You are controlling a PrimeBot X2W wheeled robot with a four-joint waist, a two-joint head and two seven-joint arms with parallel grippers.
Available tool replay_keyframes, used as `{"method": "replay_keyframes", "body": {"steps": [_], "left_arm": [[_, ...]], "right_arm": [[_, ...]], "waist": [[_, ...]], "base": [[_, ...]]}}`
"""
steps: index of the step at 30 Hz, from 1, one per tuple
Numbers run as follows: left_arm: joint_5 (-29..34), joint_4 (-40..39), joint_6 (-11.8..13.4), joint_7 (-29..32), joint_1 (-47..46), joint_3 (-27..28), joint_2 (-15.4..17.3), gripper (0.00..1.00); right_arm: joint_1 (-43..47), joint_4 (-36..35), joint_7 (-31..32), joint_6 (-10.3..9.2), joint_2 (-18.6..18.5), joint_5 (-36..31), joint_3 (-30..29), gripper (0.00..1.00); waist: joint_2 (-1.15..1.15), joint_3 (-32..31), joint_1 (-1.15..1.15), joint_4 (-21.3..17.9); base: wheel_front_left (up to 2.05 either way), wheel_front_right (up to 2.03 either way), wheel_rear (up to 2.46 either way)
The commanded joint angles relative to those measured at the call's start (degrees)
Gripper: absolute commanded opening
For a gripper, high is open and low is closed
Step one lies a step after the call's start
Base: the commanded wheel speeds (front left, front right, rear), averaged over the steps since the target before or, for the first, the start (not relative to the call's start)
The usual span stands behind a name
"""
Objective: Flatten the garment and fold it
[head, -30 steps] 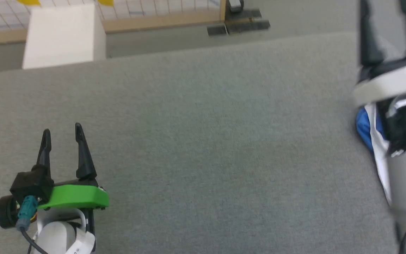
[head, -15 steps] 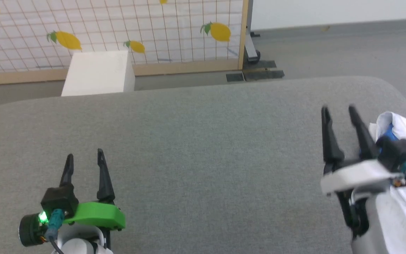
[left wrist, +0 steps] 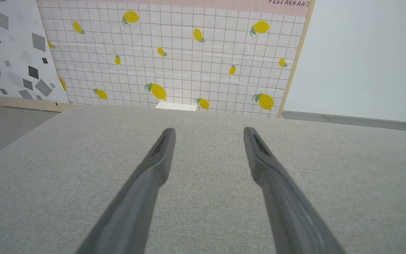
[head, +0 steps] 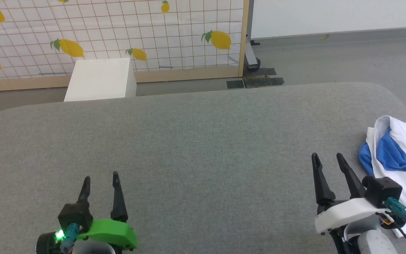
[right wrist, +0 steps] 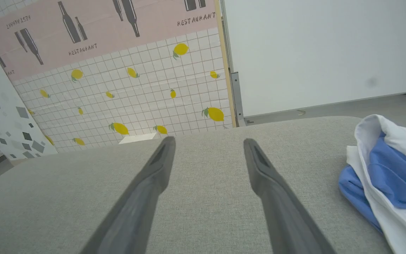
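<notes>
The garment (head: 397, 148), white with bright blue sections, lies bunched up at the right edge of the grey padded table (head: 203, 141). In the right wrist view the garment (right wrist: 389, 176) is at the right side. My right gripper (head: 326, 159) stands open just left of the garment, apart from it, fingers empty. My left gripper (head: 100, 179) is open at the lower left over bare table, holding nothing. Both wrist views show spread fingers (left wrist: 153, 169) (right wrist: 153, 165) with only grey cloth surface between them.
A white box (head: 100, 79) stands on the floor behind the table's far left edge. A lemon-patterned tiled screen (head: 118, 31) with a wooden frame rises behind it. The table's rounded far right corner (head: 386, 91) is near the garment.
The head camera has tilted up, so the whole picture shifted down and the far wall came into sight. More of the garment shows now. Both grippers stay open.
</notes>
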Motion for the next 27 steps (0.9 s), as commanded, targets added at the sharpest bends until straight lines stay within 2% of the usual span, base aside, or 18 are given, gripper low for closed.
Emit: {"method": "replay_keyframes", "body": {"steps": [1,4,5,27], "left_arm": [[-0.7,0.2,0.0,-0.5,0.6,-0.2,-0.2,1.0],[-0.8,0.2,-0.1,-0.5,0.5,-0.4,-0.3,1.0],[-0.3,0.2,0.0,0.1,0.1,-0.4,-0.1,0.0],[1.4,-1.3,-0.9,2.5,0.0,0.0,-0.2,0.0]], "right_arm": [[0.6,0.2,-0.6,-0.08,0.0,0.3,-0.1,1.0],[0.7,0.5,-0.6,-0.08,0.0,0.5,0.0,1.0],[0.2,0.4,-0.1,0.0,0.0,0.3,0.0,0.0],[1.1,-2.6,2.2,-0.01,0.0,-1.9,-0.1,0.0]], "waist": [[0.0,0.1,0.0,0.1],[0.0,0.2,0.0,0.2],[0.0,0.2,0.0,0.1],[0.0,0.6,0.0,0.6]], "base": [[0.0,0.0,0.0],[0.0,0.0,0.0],[0.0,0.0,0.0],[0.0,0.0,0.0]]}}
